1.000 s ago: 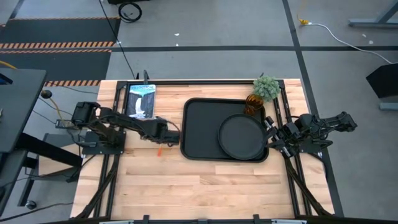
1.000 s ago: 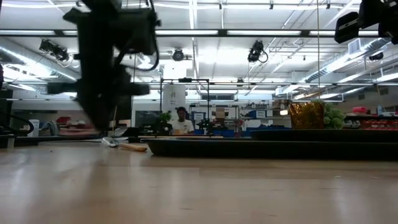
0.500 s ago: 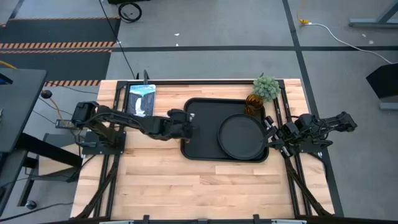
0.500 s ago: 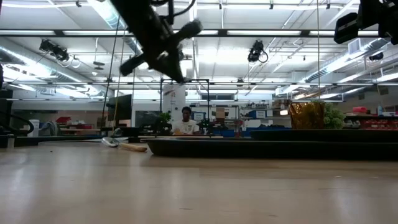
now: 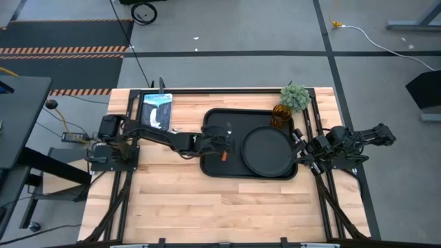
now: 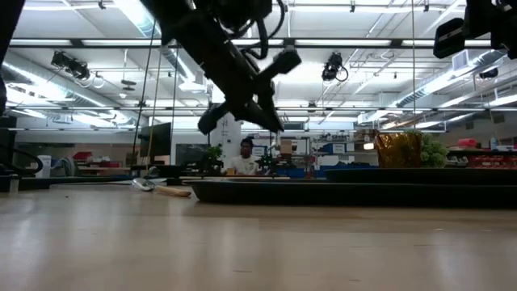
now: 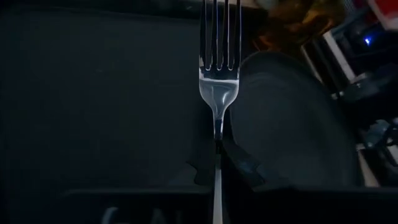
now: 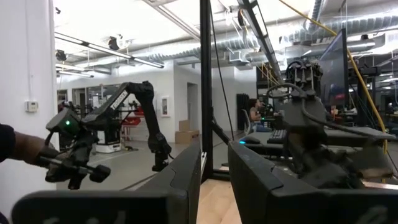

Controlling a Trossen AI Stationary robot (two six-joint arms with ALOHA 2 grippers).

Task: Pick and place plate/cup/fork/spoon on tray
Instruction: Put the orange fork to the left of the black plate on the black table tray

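So from where I'm standing the left gripper (image 5: 222,147) is out over the left half of the tray (image 5: 215,165), clamped on the fork (image 7: 219,81). The wrist view shows it nicely: tines pointing out ahead, the neck pinched between the two dark fingers, the orange handle just poking out by the gripper in the overhead shot. In the low view the arm sits clearly above the tray rim, so the fork is in the air, not down yet.

If I were running this step, I'd lower it straight onto the bare tray floor left of the plate (image 5: 268,151), keep the fork flat and roughly parallel to the plate's edge, and only let go once it's touching or nearly so. Dropped from height, a light fork like that would probably bounce or skid up onto the plate rim. The tines look pretty near the plate already, so I'd stay put rather than push further right.

What's in the tray: the plate, sitting in the right half. The cup (image 5: 280,114) is at the far right corner next to a small green plant (image 5: 295,96); I can't tell whether it's inside the rim. The spoon (image 6: 160,189) lies on the table left of the tray.

The right gripper (image 5: 301,149) is parked by the tray's right edge, fingers a little apart and holding nothing.
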